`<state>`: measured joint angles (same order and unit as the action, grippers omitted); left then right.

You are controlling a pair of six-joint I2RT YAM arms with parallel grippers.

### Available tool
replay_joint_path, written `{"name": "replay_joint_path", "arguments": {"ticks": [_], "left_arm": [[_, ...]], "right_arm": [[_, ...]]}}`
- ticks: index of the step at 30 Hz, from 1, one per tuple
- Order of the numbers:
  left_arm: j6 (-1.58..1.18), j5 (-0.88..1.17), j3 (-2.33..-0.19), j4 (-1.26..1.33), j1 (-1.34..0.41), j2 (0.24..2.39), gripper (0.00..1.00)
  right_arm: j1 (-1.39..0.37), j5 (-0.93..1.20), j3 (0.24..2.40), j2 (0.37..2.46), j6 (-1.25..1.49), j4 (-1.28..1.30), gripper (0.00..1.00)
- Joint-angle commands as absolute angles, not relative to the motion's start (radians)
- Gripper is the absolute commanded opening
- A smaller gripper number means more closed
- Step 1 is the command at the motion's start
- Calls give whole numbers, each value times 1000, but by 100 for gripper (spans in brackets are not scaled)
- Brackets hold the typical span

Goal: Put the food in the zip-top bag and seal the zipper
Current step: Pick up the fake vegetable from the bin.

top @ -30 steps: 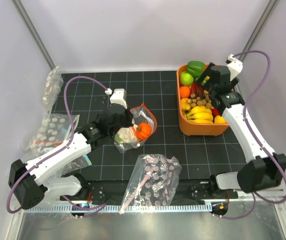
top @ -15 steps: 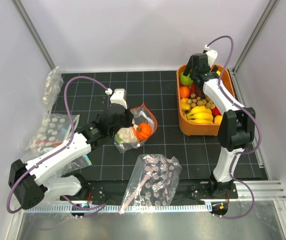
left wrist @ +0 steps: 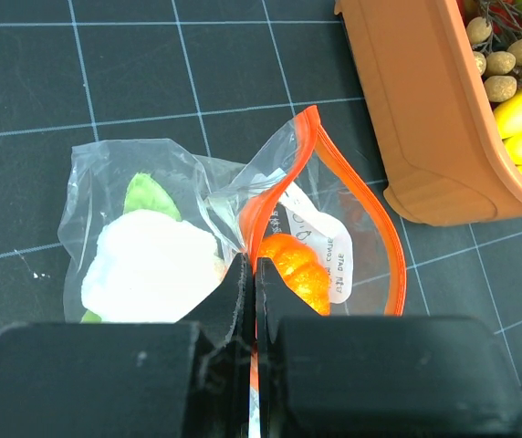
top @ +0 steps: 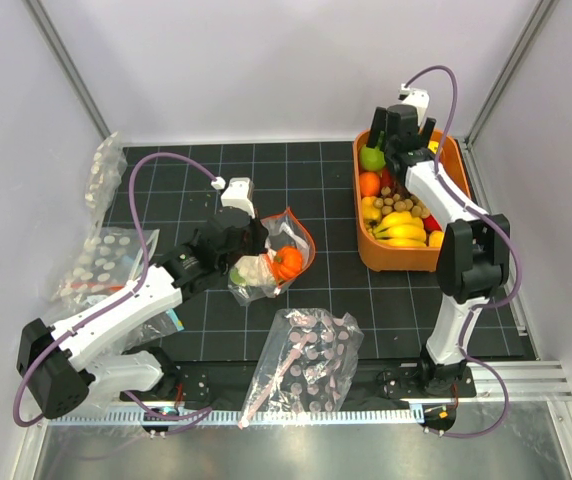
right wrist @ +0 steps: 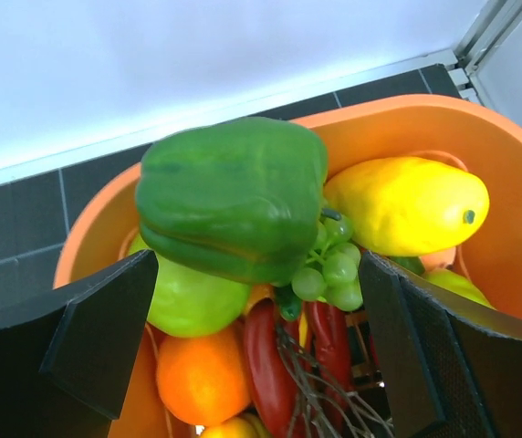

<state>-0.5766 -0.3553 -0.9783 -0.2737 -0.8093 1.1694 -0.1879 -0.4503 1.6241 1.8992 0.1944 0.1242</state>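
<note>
Well, my left end effector (left wrist: 254, 274) pinches the zipper (left wrist: 311, 120) of the zip-top bag (left wrist: 97, 178) on the counter (left wrist: 142, 73). The cauliflower (left wrist: 151, 269) and orange piece (left wrist: 297, 269) lie inside, and I cannot read the label (left wrist: 323, 245). Meanwhile my right end effector (right wrist: 261, 283) gapes over the green pepper (right wrist: 229, 205) in the bin (right wrist: 516, 237).

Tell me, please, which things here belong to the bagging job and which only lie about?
Belong: clear plain plastic bag, its orange-red zipper strip, white toy cauliflower, orange round toy piece, glossy green bell pepper.
Lying about: pink-dotted clear bag, white-dotted clear bags, yellow toy bananas.
</note>
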Motion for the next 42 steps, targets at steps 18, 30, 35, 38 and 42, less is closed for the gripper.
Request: {"name": "replay_joint_path", "arguments": {"ticks": [18,30,35,38,42], "left_arm": [[-583,-359,-1002,-235,-804,1150,0],[-583,-359,-1003,-239,-804,1146,0],[-580,-362,-1005,-239,-802,1157,0],[-580,-361,-1005,-238,-804,1160,0],[-578,-362,-1005,-239,-804,1161,0]], "right_arm": [[-184,-411,1970,2109,112,248,100],[-173,-500,1815,2086,160,226,100],[-169,-502,1770,2046,178,215,57],[-167,-500,1726,1991,184,192,49],[-166,-479,1622,1866,205,123,47]]}}
